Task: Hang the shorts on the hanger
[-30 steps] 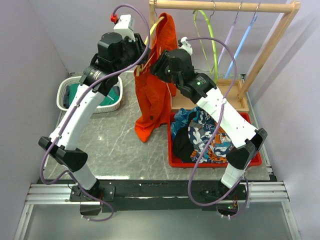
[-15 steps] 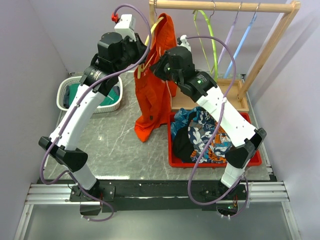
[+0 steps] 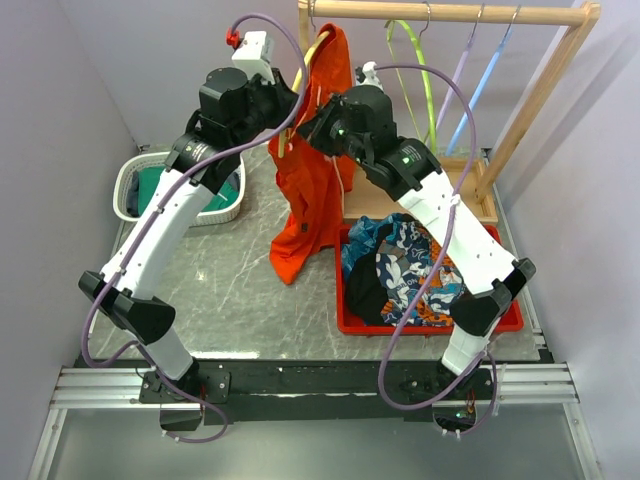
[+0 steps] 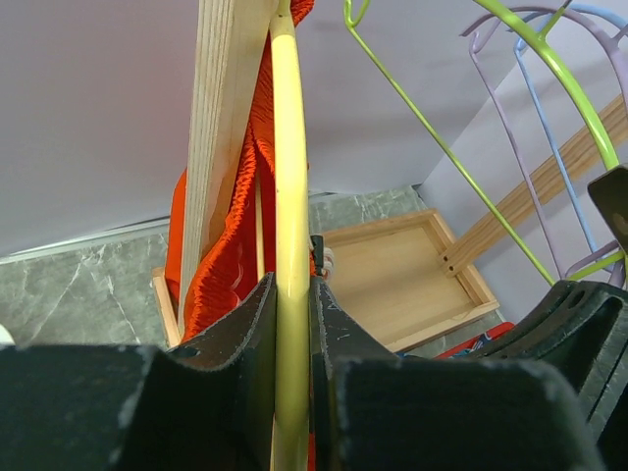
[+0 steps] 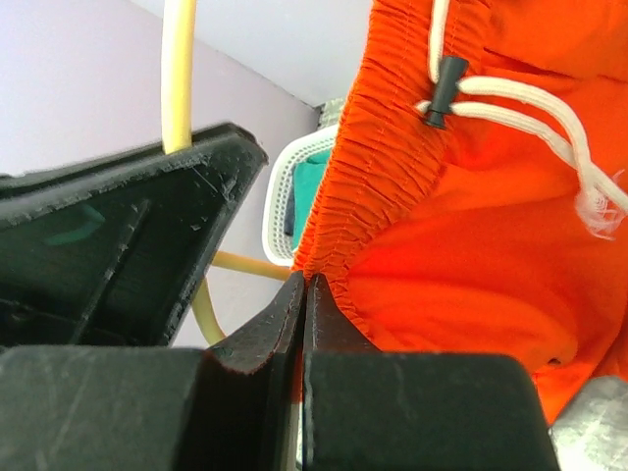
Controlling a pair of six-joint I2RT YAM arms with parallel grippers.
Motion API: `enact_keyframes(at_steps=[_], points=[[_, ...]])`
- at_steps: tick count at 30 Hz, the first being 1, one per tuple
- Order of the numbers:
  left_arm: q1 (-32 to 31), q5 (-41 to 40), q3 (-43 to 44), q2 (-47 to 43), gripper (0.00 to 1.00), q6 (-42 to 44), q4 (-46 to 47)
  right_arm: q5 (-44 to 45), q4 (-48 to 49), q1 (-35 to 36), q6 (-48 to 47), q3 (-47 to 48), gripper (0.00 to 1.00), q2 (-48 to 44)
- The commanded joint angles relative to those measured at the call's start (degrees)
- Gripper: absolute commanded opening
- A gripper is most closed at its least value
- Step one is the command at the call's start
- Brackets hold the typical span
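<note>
The bright orange shorts (image 3: 308, 185) hang from the top left of the wooden rack, draped over the yellow hanger (image 3: 311, 52). My left gripper (image 3: 284, 108) is shut on the hanger's yellow rod (image 4: 290, 186), which runs straight up between its fingers (image 4: 253, 324). My right gripper (image 3: 313, 125) is shut on the gathered waistband of the shorts (image 5: 461, 255), pinching its edge at the fingertips (image 5: 305, 287). The white drawstring (image 5: 510, 103) dangles above. A piece of the hanger (image 5: 178, 69) shows behind the left arm's black finger.
The wooden rack (image 3: 455, 13) also carries a lime green hanger (image 3: 427, 95), a lilac one (image 3: 457, 80) and a blue one (image 3: 487, 85). A red bin (image 3: 350, 322) of patterned garments stands at the right. A white basket (image 3: 128, 188) sits at the left.
My right gripper has closed on the shorts' waistband after shifting slightly up and left. My left gripper has tightened on the yellow hanger. The shorts hang much as before.
</note>
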Motion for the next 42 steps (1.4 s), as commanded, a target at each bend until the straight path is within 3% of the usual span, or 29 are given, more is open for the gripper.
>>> enact_keyframes(at_steps=[1, 4, 10, 30, 38, 42], points=[[-0.18, 0.65, 1.77, 0.32, 0.01, -1.52, -0.05, -3.29, 3.92, 0.93, -0.14, -4.40, 0.00, -6.19], [-0.18, 0.83, 2.12, 0.49, 0.01, -2.75, 0.48, -3.20, 6.04, 1.54, -0.57, -11.09, 0.00, -8.74], [-0.26, 0.92, 1.43, 1.64, 0.01, -3.89, 1.44, -3.11, 5.78, 2.86, -1.19, -12.94, 0.00, -10.77], [-1.67, -2.95, -7.27, 0.50, 0.01, -3.54, 7.16, -8.56, 2.18, 3.13, -0.40, -0.11, 0.00, -8.66], [-1.76, -2.42, -9.12, -2.58, 0.01, -2.05, 4.00, -11.37, -2.39, -4.68, 0.30, 10.86, 0.00, -2.17], [-1.67, -0.58, -6.84, -3.28, 0.01, -1.17, -0.66, -12.95, -0.64, -7.59, 0.74, 9.83, 0.00, -0.58]])
